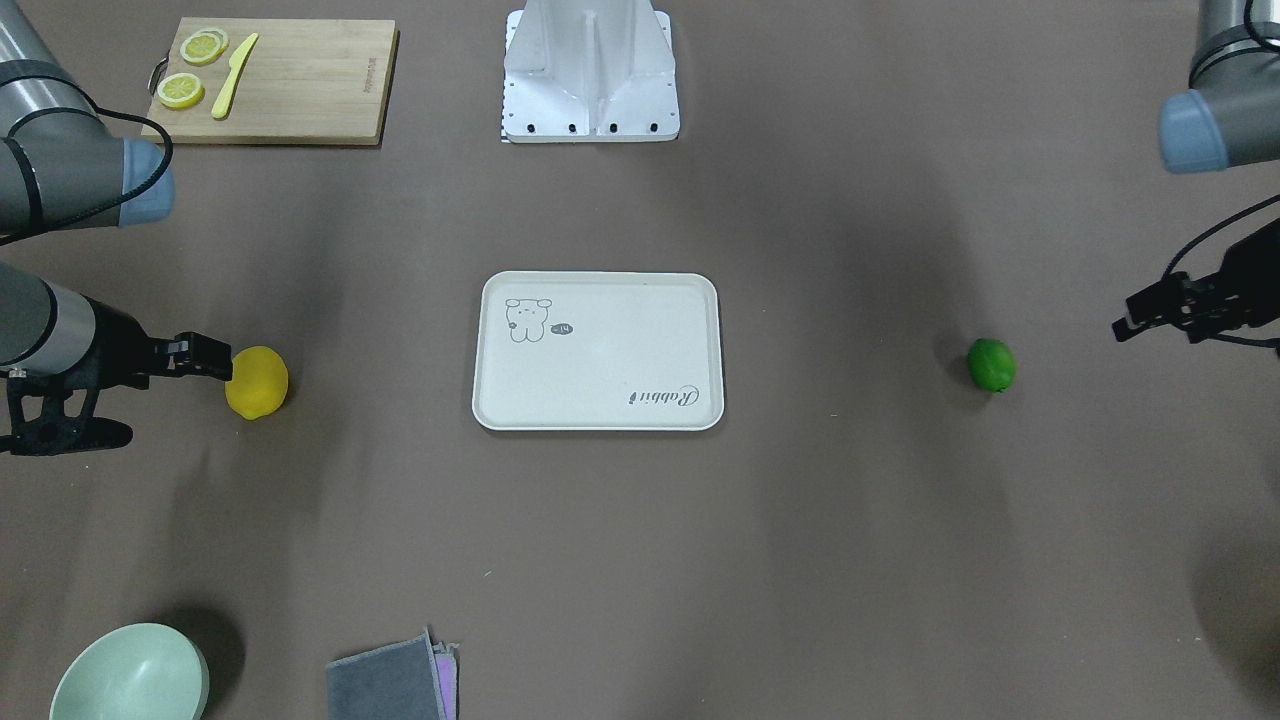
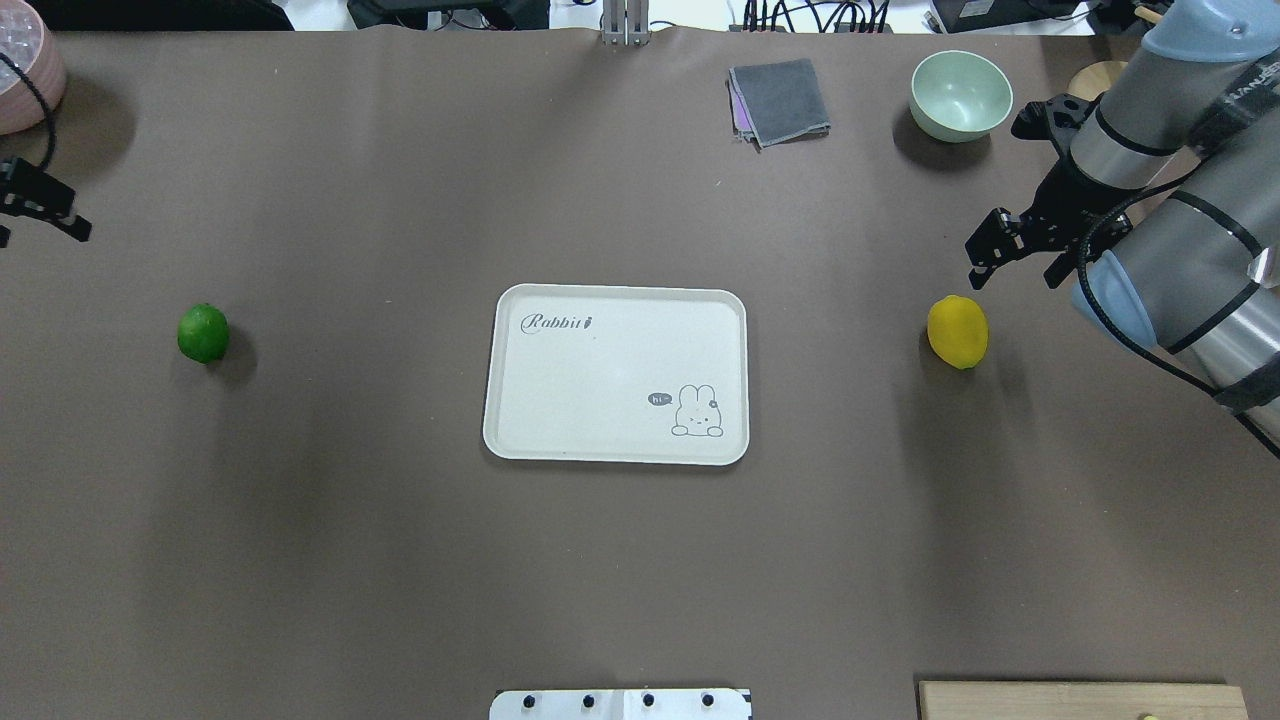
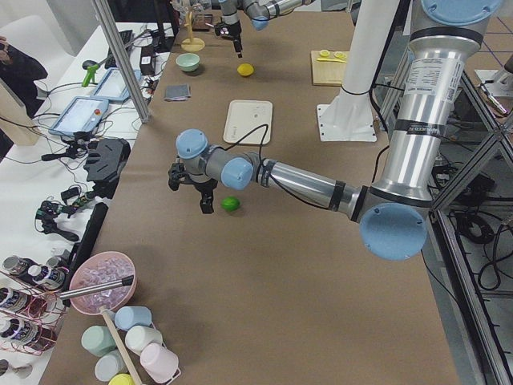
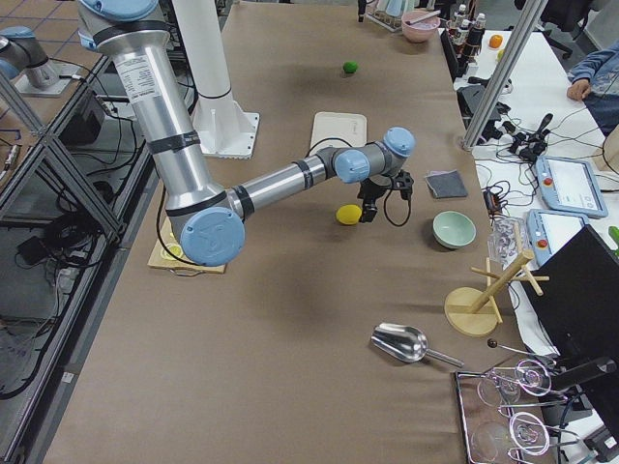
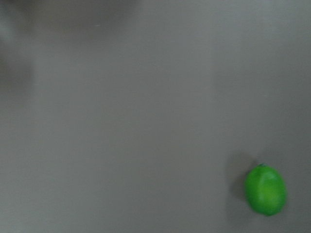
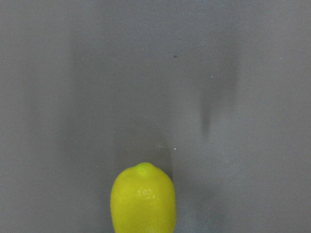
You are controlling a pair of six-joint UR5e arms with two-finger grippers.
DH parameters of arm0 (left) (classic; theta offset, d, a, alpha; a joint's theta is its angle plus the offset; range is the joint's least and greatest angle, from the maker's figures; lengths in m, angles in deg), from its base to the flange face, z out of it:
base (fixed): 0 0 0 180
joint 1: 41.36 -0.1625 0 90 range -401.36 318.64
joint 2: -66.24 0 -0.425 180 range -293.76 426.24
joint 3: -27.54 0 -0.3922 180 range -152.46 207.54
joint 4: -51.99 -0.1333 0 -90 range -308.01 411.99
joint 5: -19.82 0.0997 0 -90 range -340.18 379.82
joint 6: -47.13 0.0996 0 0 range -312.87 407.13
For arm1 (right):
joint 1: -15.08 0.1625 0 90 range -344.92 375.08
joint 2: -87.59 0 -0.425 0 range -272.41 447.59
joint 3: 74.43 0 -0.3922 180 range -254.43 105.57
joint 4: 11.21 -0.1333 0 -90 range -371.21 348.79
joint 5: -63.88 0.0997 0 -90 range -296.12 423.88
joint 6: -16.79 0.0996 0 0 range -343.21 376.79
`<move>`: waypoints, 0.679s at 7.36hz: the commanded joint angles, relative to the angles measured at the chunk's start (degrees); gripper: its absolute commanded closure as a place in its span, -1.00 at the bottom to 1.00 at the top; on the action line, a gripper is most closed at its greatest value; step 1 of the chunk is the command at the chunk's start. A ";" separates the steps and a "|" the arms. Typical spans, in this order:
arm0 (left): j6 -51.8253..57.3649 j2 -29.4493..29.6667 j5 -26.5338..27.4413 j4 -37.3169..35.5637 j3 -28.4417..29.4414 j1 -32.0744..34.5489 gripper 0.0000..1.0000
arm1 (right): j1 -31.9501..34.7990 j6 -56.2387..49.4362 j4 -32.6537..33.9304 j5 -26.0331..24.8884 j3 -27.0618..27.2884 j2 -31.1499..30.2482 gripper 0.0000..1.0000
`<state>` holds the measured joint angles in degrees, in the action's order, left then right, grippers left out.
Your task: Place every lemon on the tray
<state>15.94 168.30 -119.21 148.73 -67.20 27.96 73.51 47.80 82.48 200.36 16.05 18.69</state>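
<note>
Brown tabletop (image 2: 400,560). Right gripper (image 2: 1012,272) spread, just beside yellow lemon (image 2: 957,332) near the right edge. Left gripper (image 3: 188,194) spread near green lemon (image 2: 203,332), left edge. Tray (image 2: 615,300) mid-table, bare. We judge the lemons light, firm and roll-prone, so pinch across the waist.

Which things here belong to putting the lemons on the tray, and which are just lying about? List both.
For the job: yellow lemon, green lemon, cream tray.

Lying about: wooden cutting board, lemon slices, yellow knife, pale green bowl, folded grey cloth.
</note>
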 commanded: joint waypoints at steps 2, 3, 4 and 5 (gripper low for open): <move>-3.00 2.62 3.94 0.20 3.05 -7.00 -0.96 | -2.96 0.01 -0.18 0.11 -3.36 1.57 -0.90; -3.18 2.62 3.86 0.29 4.55 -8.05 -0.96 | -3.32 -0.07 -0.18 0.02 -4.16 2.44 -0.90; -3.79 2.70 3.86 0.20 5.43 -9.80 -0.96 | -3.67 -0.07 -0.18 -0.07 -4.95 2.88 -0.90; -3.53 2.88 3.77 0.29 6.92 -10.43 -0.96 | -4.37 -0.25 -0.18 -0.15 -5.57 2.89 -0.89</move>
<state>12.45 171.00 -115.42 148.97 -62.00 18.82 69.91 47.70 82.31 200.31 11.40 21.28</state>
